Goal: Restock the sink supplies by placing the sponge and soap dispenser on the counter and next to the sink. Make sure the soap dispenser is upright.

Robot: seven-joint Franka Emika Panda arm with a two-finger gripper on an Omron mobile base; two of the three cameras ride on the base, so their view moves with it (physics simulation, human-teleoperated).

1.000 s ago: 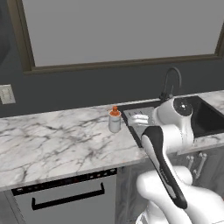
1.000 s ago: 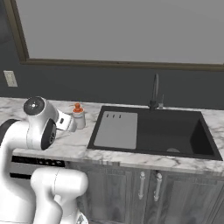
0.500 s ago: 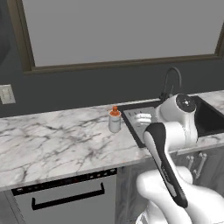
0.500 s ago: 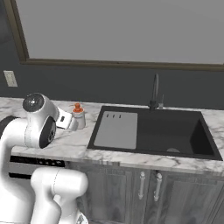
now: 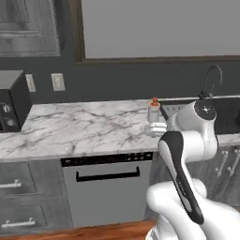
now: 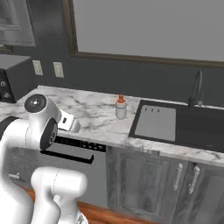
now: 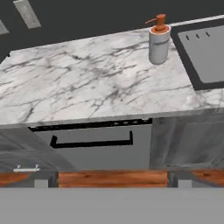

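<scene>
1. The soap dispenser [image 7: 158, 40] stands upright on the white marble counter [image 7: 87, 87], just beside the sink [image 7: 205, 48], which lies at its three o'clock in the hand view.
2. That half of the job looks done: bottle vertical, orange pump on top, nothing touching it.
3. The sponge is nowhere I can spot on the counter, so that part appears left to do.
4. The gripper [image 7: 111, 177] hangs low in front of the cabinets, well apart from the bottle; its fingers stand spread wide and empty.
5. Below the counter, at seven o'clock from the bottle, is the dishwasher [image 7: 94, 142] front.
</scene>
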